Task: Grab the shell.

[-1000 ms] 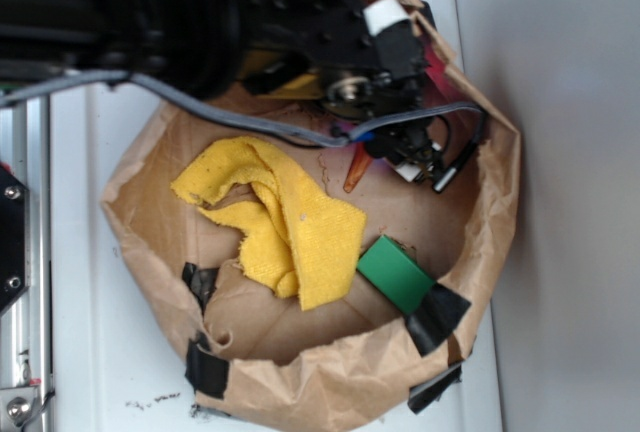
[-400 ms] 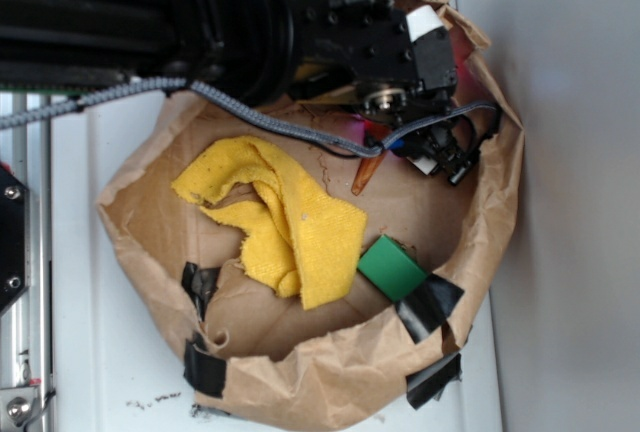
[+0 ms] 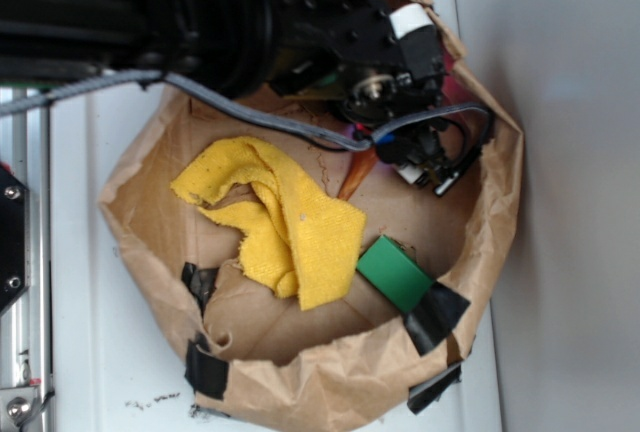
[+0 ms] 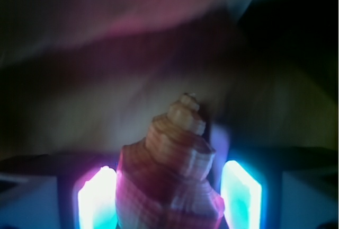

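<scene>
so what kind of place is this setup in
Probably a lab test rig, not a home: a taped-up brown paper bag used as a bin on a plain white surface, metal framing at the left, and odd props inside, a yellow cloth and green block.

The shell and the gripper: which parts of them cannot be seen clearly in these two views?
- Exterior view: only the tail of the shell shows; the arm and a cable hide its body.
- Exterior view: the fingertips of the gripper are hidden by its own black body.
- Wrist view: the shell's lower part is cut off by the bottom edge.
- Wrist view: glare on both pads hides any contact with the shell; the background is blurred.
</scene>
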### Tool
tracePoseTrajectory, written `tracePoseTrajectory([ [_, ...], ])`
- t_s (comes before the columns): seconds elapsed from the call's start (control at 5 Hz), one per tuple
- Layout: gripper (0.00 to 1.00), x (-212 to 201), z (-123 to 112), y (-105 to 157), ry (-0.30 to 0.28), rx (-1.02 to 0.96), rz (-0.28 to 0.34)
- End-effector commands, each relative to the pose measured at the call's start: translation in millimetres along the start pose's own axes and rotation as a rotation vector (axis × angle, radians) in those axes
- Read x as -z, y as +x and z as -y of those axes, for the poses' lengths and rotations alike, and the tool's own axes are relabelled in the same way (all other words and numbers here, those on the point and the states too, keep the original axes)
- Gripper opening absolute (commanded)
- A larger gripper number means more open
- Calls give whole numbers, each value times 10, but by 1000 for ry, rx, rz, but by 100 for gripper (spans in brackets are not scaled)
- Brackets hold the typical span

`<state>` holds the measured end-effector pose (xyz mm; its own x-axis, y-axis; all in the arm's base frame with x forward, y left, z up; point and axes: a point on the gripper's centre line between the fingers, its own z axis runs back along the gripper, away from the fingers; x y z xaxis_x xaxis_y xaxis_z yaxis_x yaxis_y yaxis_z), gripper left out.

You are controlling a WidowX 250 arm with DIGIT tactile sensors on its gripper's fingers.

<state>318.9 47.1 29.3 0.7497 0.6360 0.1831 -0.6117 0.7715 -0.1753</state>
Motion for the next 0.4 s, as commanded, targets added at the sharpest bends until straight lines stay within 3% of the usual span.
tracePoseTrajectory([
  [0.0, 0, -688, -145, -276, -166, 193, -15],
  [0.2, 0, -900, -168, -443, -153, 308, -26],
])
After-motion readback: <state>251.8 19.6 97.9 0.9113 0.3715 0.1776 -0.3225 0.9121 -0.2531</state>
